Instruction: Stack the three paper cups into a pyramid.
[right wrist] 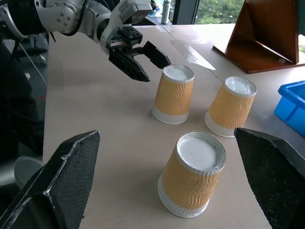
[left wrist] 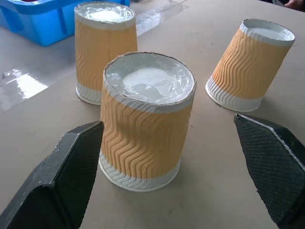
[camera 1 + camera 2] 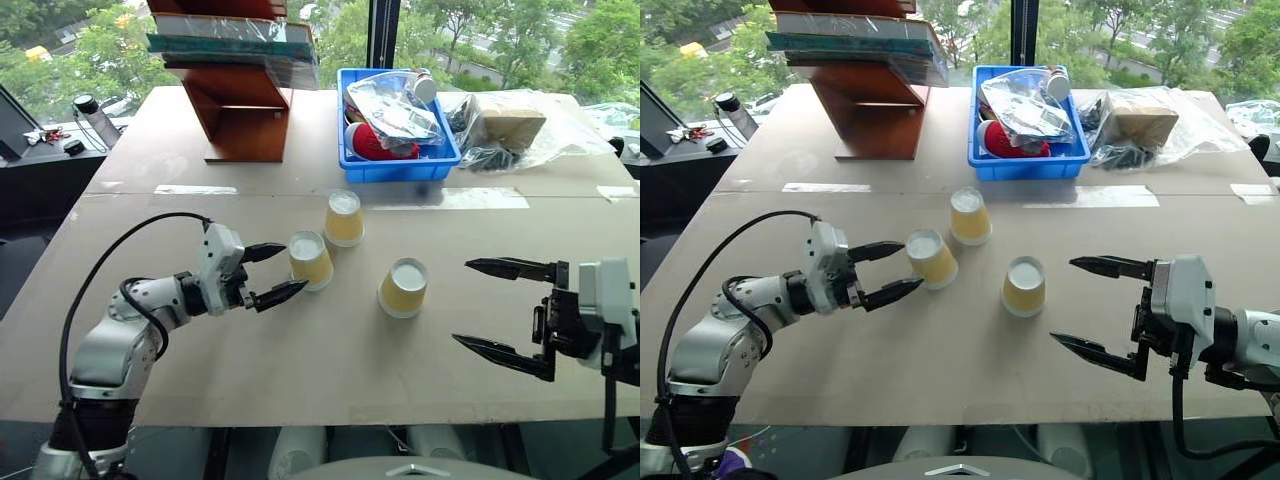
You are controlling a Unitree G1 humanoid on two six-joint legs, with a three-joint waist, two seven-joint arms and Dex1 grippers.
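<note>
So far no pyramid exists: three yellow-tan ribbed paper cups [image 3: 311,260] [image 3: 344,218] [image 3: 403,287] stand upside down and apart on the brown table [image 3: 300,370]. Left gripper [image 3: 276,272] is spread beside the nearest cup; right gripper [image 3: 505,310] is spread, empty, well apart. All stacking remains.

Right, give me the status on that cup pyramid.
Done: nothing is stacked; all three paper cups stand upside down and apart on the table. In hand: the open left gripper is at the nearest cup, not gripping. The right gripper is open and empty. Left: the whole pyramid.
</note>
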